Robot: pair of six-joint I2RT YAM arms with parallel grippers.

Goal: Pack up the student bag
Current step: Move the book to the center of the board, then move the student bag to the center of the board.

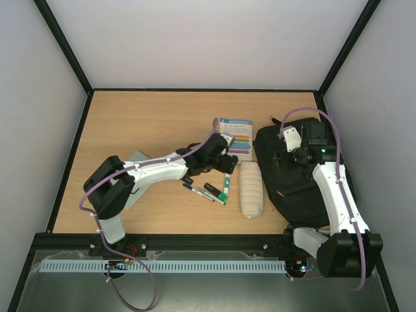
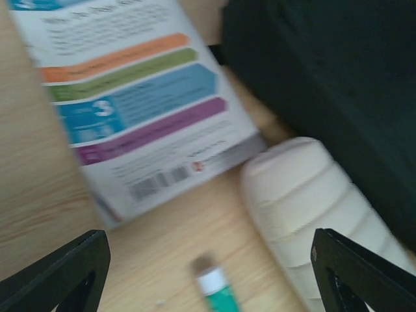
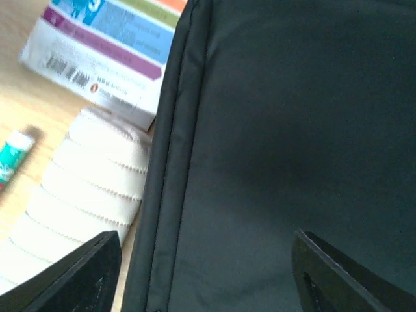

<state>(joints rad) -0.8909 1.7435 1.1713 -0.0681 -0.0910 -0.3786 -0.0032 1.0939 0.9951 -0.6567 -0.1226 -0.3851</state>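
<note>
Left claw [image 2: 208, 273] gapes beside booklet [image 2: 130, 97]; right claw [image 3: 205, 266] gapes above student bag [image 3: 292, 130]

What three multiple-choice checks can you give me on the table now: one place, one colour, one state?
1. The pencil case lies: A) on the backpack; B) between the pens and the backpack; C) inside the backpack.
2. The backpack is: A) black; B) red; C) beige.
3. The left gripper is: A) shut on a pen; B) shut on the pencil case; C) open, empty.
B: it lies beside the backpack, pens on its other side. A: black fabric in every view. C: fingers wide apart, nothing between.
</note>
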